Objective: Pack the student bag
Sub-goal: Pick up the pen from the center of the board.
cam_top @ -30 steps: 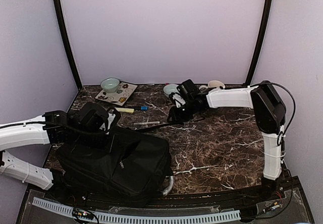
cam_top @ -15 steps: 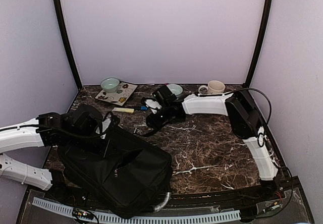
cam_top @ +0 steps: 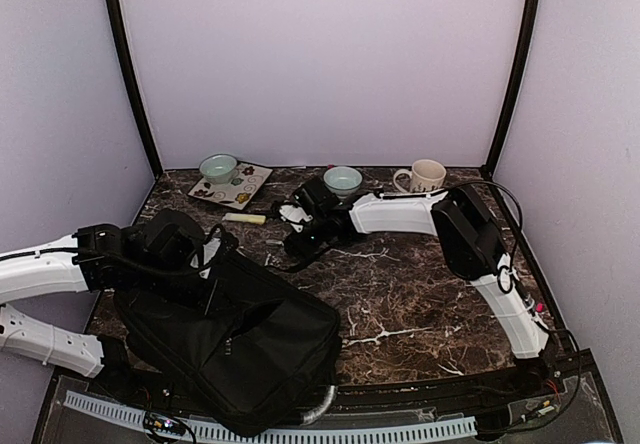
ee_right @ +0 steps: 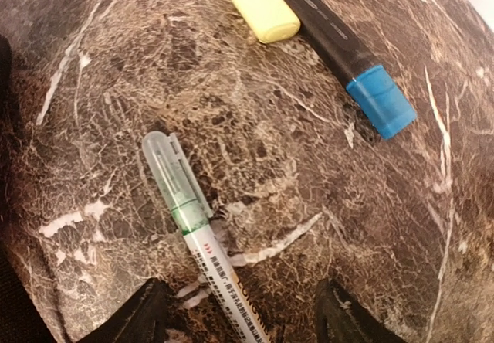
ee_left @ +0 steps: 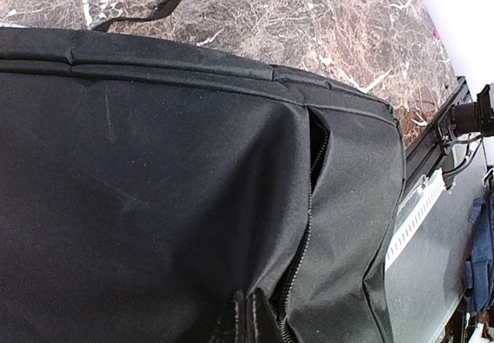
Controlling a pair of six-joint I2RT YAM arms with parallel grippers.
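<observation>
Black fabric dominates the lower left of the overhead frame, where the student bag (cam_top: pixel 250 339) lies slumped on the marble-patterned table (cam_top: pixel 420 284), its grey handle curling out at the near edge. The left arm enters low from the left edge, and the left gripper (cam_top: pixel 165 249) is hunched over the bag's upper-left corner with its claw pressed together. Neither view shows whether it is pinching cloth. The right arm rises from the lower right, bends at a dark elbow and stretches its white forearm leftward, bringing the right gripper (cam_top: pixel 298 232) down near the frame's centre. Only the right wrist view shows that claw spread, a dark fingertip on either side of a clear-capped white pen (ee_right: pixel 189 212). A yellow highlighter (ee_right: pixel 258 3) and a black marker with a blue cap (ee_right: pixel 347 49) lie side by side at that frame's top. The left wrist view, pressed close to the bag, shows a zip gaping partway open. Along the back edge of the overhead frame stand a mug (cam_top: pixel 427 174) and a pale bowl (cam_top: pixel 343 178).
</observation>
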